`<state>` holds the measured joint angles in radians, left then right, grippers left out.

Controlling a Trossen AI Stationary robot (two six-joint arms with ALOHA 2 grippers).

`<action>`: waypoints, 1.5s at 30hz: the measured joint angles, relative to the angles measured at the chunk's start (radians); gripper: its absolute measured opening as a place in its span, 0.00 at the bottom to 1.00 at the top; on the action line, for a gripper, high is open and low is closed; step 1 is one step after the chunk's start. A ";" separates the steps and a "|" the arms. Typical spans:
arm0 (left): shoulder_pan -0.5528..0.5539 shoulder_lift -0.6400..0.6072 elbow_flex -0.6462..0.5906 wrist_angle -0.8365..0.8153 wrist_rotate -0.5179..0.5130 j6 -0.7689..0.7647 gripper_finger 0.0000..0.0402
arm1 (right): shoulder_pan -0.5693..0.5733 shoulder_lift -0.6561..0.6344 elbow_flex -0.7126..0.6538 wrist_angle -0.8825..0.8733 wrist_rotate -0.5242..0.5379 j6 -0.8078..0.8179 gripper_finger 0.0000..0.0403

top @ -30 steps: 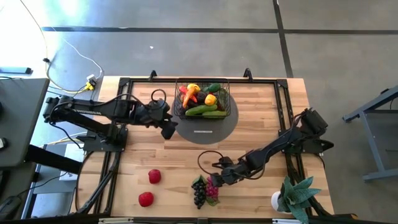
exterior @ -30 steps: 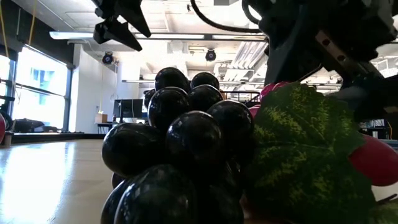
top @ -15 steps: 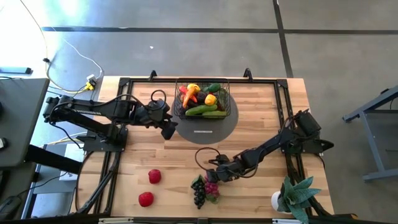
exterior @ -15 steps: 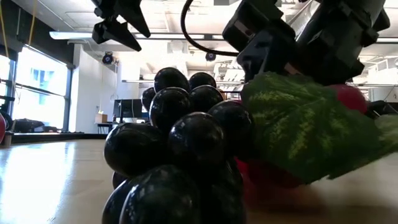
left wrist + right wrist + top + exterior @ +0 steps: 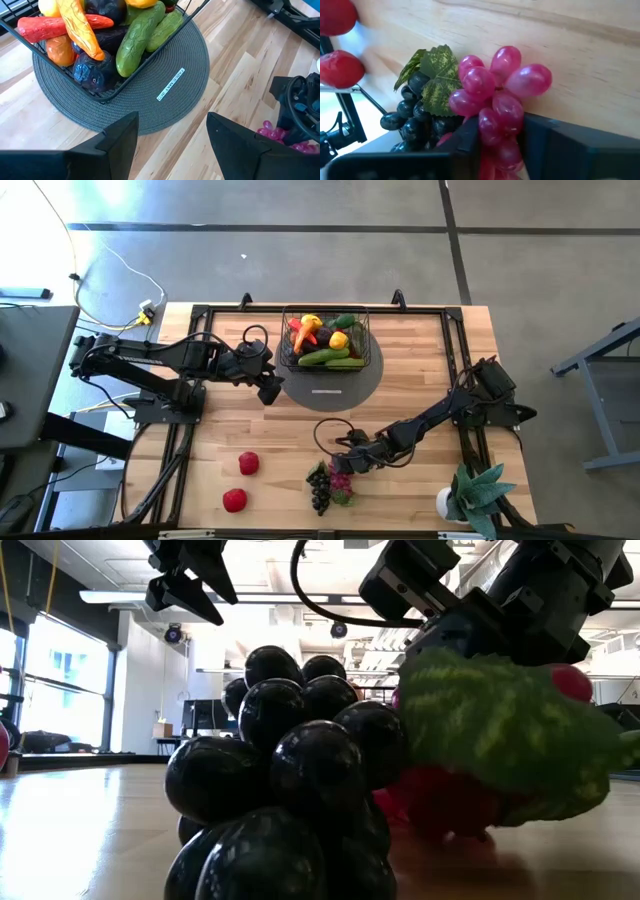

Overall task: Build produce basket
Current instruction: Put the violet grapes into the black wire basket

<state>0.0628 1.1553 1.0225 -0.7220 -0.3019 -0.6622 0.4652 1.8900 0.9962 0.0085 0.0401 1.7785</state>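
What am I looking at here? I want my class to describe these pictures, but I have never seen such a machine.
Two robot arms work at a wooden table. One camera looks down from above, one sits at table height, and one rides on each wrist. A wire basket on a grey mat already holds toy vegetables. Two red fruits and dark grapes lie on the table, and a potted plant stands in a corner. The right gripper closes around pink grapes. The left gripper waits open beside the basket.
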 joint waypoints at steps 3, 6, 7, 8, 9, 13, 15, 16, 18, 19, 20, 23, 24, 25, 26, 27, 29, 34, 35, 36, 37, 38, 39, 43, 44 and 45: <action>0.000 0.000 0.000 0.000 0.002 0.001 0.55 | 0.000 0.000 0.000 0.004 0.003 -0.027 0.09; 0.000 0.000 0.000 0.000 0.002 0.003 0.55 | 0.000 0.000 -0.001 0.012 0.005 -0.054 0.03; 0.000 0.000 0.000 0.000 0.003 0.003 0.55 | 0.000 0.000 -0.001 0.016 0.005 -0.059 0.03; 0.000 0.000 0.000 0.000 0.002 0.003 0.55 | 0.000 0.000 -0.002 0.017 0.006 -0.064 0.02; 0.000 0.000 0.000 0.000 0.002 0.003 0.55 | 0.000 0.000 -0.002 0.018 0.007 -0.071 0.02; 0.000 0.000 0.000 0.000 0.003 0.003 0.55 | 0.001 -0.007 -0.002 0.016 0.020 -0.087 0.02; 0.000 0.000 0.000 0.000 0.008 0.003 0.55 | 0.000 -0.019 -0.004 0.007 0.042 -0.104 0.02; 0.000 0.000 0.000 0.000 0.011 0.003 0.55 | 0.000 -0.026 -0.005 0.003 0.062 -0.114 0.02; 0.000 0.000 0.000 0.000 0.011 0.003 0.55 | -0.001 -0.045 -0.005 -0.002 0.090 -0.132 0.02; 0.000 0.000 0.000 0.000 0.011 0.003 0.55 | -0.004 -0.055 -0.005 -0.002 0.100 -0.140 0.02; 0.000 0.000 0.000 0.000 0.011 0.003 0.55 | -0.008 -0.065 -0.005 -0.002 0.109 -0.149 0.02; 0.000 0.000 0.000 0.000 0.011 0.003 0.55 | -0.020 -0.088 -0.005 -0.001 0.124 -0.192 0.02; 0.000 0.000 0.000 0.000 0.011 0.006 0.55 | -0.024 -0.097 -0.005 0.000 0.126 -0.207 0.02; 0.000 0.000 0.000 0.000 0.011 0.015 0.55 | -0.029 -0.106 -0.005 0.000 0.129 -0.215 0.02; 0.000 0.000 0.000 0.000 0.011 0.024 0.55 | -0.035 -0.115 -0.005 0.003 0.133 -0.227 0.02; 0.000 0.000 0.000 0.000 0.011 0.032 0.55 | -0.042 -0.125 -0.005 0.002 0.138 -0.240 0.02; 0.000 0.000 0.000 0.000 0.011 0.038 0.55 | -0.057 -0.143 -0.005 0.002 0.148 -0.269 0.02; 0.000 0.000 0.000 0.000 0.011 0.062 0.55 | -0.108 -0.199 -0.004 0.002 0.166 -0.347 0.02; 0.000 0.000 0.000 0.000 0.011 0.073 0.55 | -0.122 -0.209 -0.004 -0.004 0.166 -0.368 0.02; 0.000 0.000 0.000 0.000 0.011 0.080 0.55 | -0.136 -0.220 -0.004 -0.007 0.166 -0.382 0.02; 0.000 0.000 0.000 0.000 0.011 0.089 0.55 | -0.151 -0.230 -0.004 -0.007 0.166 -0.397 0.02; 0.000 0.000 0.000 0.000 0.011 0.096 0.55 | -0.166 -0.242 -0.004 -0.011 0.166 -0.414 0.02; 0.000 0.000 0.000 0.000 0.011 0.103 0.55 | -0.181 -0.253 -0.004 -0.012 0.166 -0.430 0.02; 0.000 0.000 0.000 0.001 0.010 0.140 0.55 | -0.247 -0.295 -0.004 -0.012 0.166 -0.504 0.02; 0.000 0.000 0.000 0.000 0.010 0.150 0.55 | -0.265 -0.306 -0.004 -0.012 0.166 -0.520 0.02; 0.000 0.000 0.000 0.001 0.010 0.161 0.55 | -0.283 -0.318 -0.003 -0.015 0.165 -0.537 0.02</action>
<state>0.0631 1.1553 1.0223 -0.7213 -0.2924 -0.5011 0.1823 1.5718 0.9928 -0.0065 0.2054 1.2420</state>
